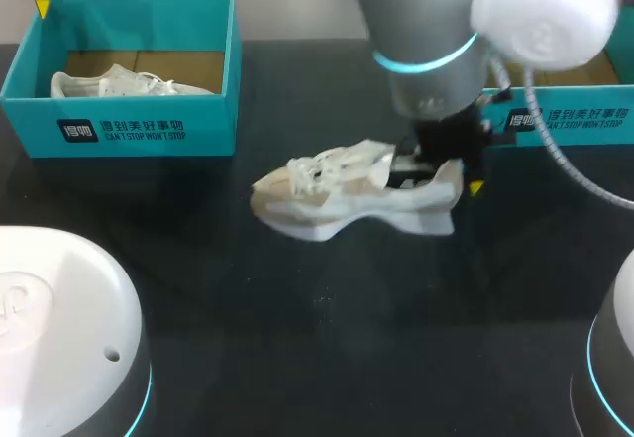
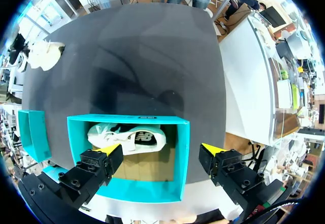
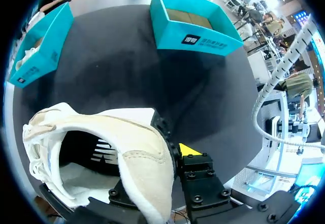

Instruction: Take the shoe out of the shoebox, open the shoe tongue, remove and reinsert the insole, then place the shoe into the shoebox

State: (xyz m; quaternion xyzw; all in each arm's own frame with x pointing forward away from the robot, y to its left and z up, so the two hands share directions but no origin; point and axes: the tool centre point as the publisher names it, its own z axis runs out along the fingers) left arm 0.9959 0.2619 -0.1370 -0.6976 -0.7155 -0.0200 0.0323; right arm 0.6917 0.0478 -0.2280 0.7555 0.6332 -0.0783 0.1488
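Note:
A white sneaker [image 1: 337, 197] hangs above the middle of the dark table, toe pointing left. My right gripper [image 1: 441, 179] is shut on its heel wall, one finger inside the shoe and one outside. In the right wrist view the heel [image 3: 144, 165] fills the space at the gripper [image 3: 163, 153], with one yellow fingertip [image 3: 190, 150] showing behind it. The tongue and laces [image 3: 38, 132] lie ahead. My left gripper [image 2: 161, 151] hangs open high above the left teal shoebox [image 2: 129, 193], which holds a second white shoe [image 2: 127, 137].
The left teal shoebox [image 1: 119, 125] stands at the back left. A second teal box [image 1: 570, 115], with nothing in it [image 3: 195, 28], stands at the back right, partly behind my right arm. Bare dark table lies in front of the sneaker.

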